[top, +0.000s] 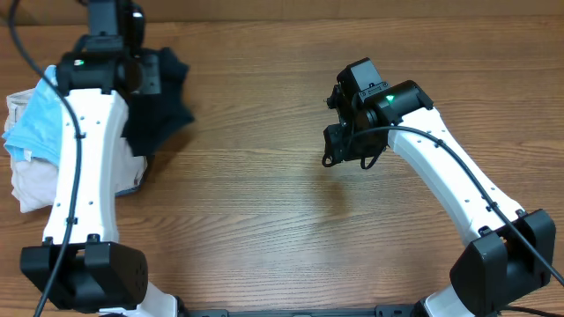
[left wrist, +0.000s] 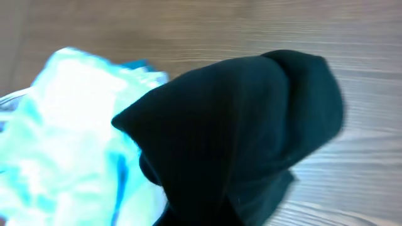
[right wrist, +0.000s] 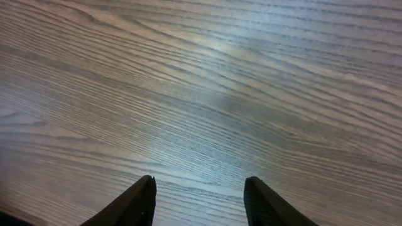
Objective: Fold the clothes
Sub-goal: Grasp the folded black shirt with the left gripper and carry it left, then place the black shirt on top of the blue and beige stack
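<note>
A wooden table (top: 264, 220) — brown, with fine streaky grain (a pale sheen in places) — fills the background.

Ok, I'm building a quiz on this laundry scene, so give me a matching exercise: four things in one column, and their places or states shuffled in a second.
Things:
1. dark garment
2. light blue garment
3. white garment
4. right pincer

Places or states:
A. open above the bare wooden table
B. lowest part of the pile in the overhead view
C. right of the left arm
D. left of the left arm, just above the white one in the overhead view

Pairs: 1-C, 2-D, 3-B, 4-A.
</note>
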Motion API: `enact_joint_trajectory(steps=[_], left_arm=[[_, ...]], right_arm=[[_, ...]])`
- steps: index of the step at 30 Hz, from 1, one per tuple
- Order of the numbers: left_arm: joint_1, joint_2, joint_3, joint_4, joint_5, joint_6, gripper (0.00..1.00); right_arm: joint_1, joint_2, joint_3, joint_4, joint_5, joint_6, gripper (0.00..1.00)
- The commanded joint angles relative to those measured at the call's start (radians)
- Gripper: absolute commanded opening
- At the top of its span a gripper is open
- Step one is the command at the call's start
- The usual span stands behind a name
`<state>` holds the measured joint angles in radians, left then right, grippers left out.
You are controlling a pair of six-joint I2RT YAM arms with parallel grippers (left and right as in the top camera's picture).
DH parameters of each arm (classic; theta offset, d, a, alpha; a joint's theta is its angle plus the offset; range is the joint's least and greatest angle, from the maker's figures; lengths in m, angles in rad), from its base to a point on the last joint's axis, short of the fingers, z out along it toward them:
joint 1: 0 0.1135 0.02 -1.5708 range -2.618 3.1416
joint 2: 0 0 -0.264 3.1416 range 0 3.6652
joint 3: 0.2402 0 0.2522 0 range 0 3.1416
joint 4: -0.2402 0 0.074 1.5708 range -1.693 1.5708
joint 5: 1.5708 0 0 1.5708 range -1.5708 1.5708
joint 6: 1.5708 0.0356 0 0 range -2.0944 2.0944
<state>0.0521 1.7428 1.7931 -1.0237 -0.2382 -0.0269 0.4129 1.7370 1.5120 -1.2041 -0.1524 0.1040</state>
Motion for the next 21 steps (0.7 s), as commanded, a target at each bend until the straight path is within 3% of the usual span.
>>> enact_joint_trajectory(steps=[1, 15, 21], left_arm=[[0.076, -0.036, 0.020, 0.011, -0.039, -0.023, 0.04], [0.383, 0.104, 0.020, 0.155, 0.112, -0.023, 0.08], [0.479, 0.167, 0.020, 0.190, 0.236, -0.034, 0.33]], right_arm=[[-0.005, -0.002, 0.008, -0.006, 0.007, 0.000, 0.49], [-0.005, -0.002, 0.008, -0.015, 0.006, 0.001, 0.49], [-0.005, -0.002, 0.008, -0.021, 0.006, 0.001, 0.49]])
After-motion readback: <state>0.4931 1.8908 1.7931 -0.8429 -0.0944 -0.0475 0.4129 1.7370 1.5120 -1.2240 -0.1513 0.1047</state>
